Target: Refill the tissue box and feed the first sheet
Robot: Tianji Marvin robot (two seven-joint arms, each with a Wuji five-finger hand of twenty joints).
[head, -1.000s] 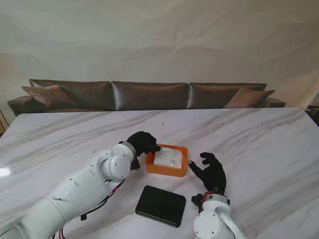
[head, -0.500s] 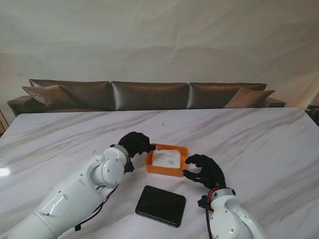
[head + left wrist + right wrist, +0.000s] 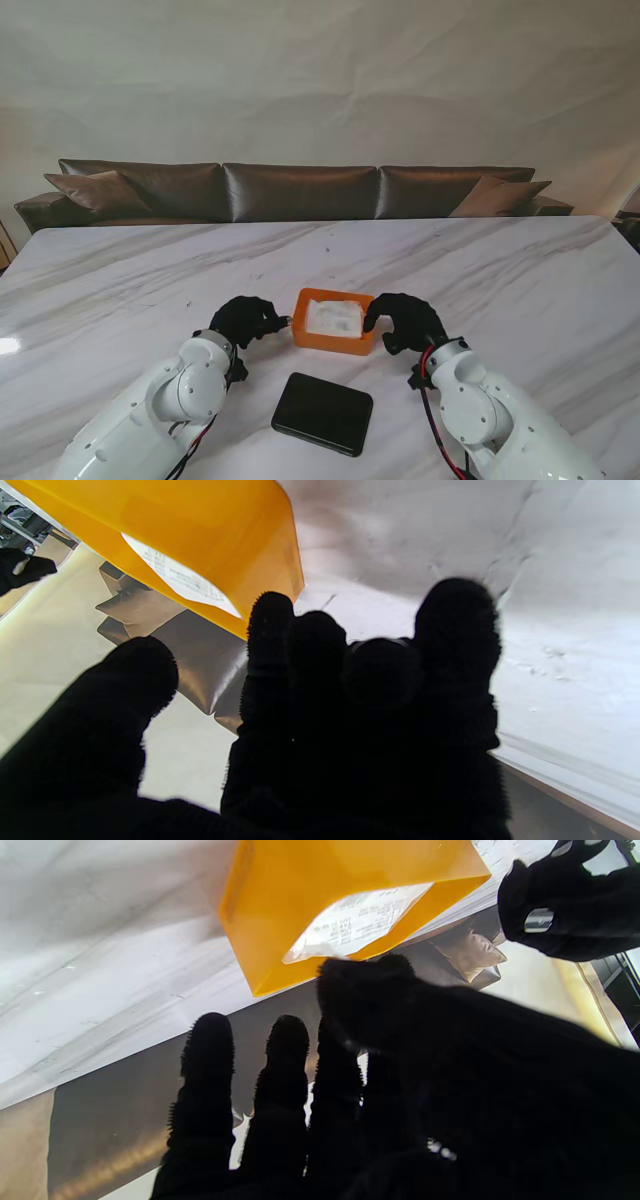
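The orange box [image 3: 335, 322] sits mid-table between both hands, tissues [image 3: 334, 317] already inside. Left hand [image 3: 246, 319] hangs loose and empty beside its left wall. Right hand [image 3: 405, 322] curls at the right wall; can't tell if it's gripping.

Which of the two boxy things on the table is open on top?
The orange tissue box, between the two robot hands, is open with white tissues showing inside. The black one, nearer to me, is flat and closed.

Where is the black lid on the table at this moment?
In the stand view, the black lid lies flat on the marble table, nearer to me than the orange tissue box, between the two arms and touched by neither robot hand.
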